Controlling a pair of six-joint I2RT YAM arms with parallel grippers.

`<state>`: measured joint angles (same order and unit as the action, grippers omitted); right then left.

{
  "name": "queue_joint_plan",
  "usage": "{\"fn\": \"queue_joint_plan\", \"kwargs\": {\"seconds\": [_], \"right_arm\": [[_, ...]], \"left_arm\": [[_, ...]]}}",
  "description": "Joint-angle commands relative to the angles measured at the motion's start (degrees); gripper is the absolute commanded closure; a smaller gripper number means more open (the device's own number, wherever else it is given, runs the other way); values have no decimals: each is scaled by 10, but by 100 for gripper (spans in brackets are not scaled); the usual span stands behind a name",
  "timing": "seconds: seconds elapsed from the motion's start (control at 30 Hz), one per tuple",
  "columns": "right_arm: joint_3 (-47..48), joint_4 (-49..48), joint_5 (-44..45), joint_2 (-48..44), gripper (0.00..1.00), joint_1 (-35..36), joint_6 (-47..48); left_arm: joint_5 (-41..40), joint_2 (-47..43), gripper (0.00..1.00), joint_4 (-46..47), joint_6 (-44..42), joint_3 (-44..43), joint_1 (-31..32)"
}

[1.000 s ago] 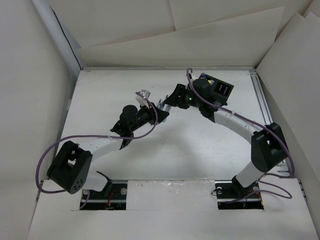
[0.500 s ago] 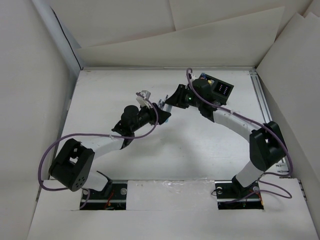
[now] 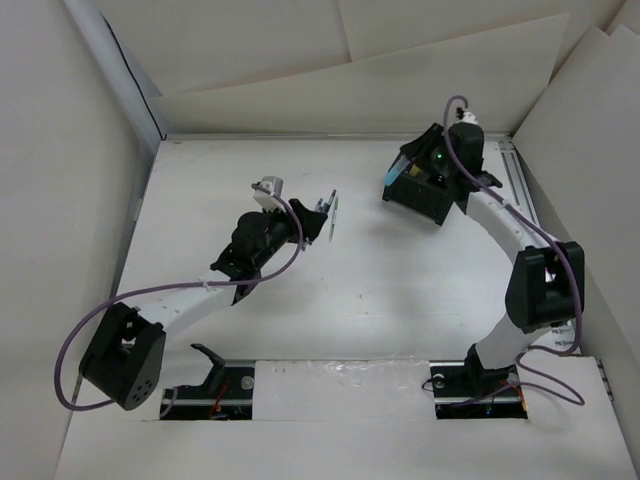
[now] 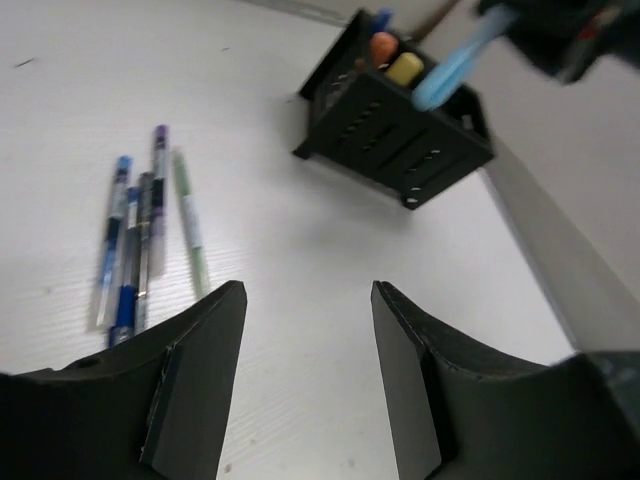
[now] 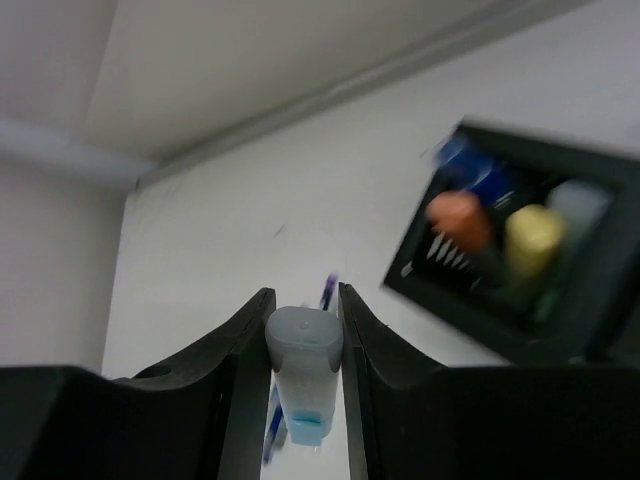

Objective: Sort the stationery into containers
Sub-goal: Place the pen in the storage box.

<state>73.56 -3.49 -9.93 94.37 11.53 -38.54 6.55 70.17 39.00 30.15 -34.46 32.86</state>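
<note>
On the left, the left gripper (image 4: 305,300) hangs partly open with nothing in it, above the slim pens (image 4: 140,235) lying side by side on the white table (image 4: 300,230). Further right, the black box (image 4: 390,150) shows an orange cap (image 4: 383,45) and a yellow cap (image 4: 404,68). The right gripper (image 5: 303,300) is clamped on a pale blue highlighter (image 5: 303,345) close by the box.

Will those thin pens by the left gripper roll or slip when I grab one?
Probably apt to roll: the pens look slim and round on a smooth table. They lie packed side by side, so closing on one would likely nudge its neighbours. The green pen sits a little apart, probably easiest.
</note>
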Motion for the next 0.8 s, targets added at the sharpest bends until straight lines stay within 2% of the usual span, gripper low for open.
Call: {"fn": "queue_joint_plan", "kwargs": {"seconds": [0.0, 0.13, 0.37, 0.73, 0.77], "right_arm": [[52, -28, 146, 5, 99, -33, 24], [93, -22, 235, 42, 99, -41, 57], [150, -12, 314, 106, 99, -27, 113], [146, -12, 395, 127, 99, 27, 154], [146, -12, 402, 133, 97, 33, 154]], "left_arm": [[-117, 19, 51, -85, 3, -32, -3], [-139, 63, 53, -155, 9, -73, -17], [-152, 148, 55, -218, 9, -130, -24], [-176, 208, 59, -237, 3, -154, -24], [-184, 213, 59, -237, 3, -154, -24]]}}
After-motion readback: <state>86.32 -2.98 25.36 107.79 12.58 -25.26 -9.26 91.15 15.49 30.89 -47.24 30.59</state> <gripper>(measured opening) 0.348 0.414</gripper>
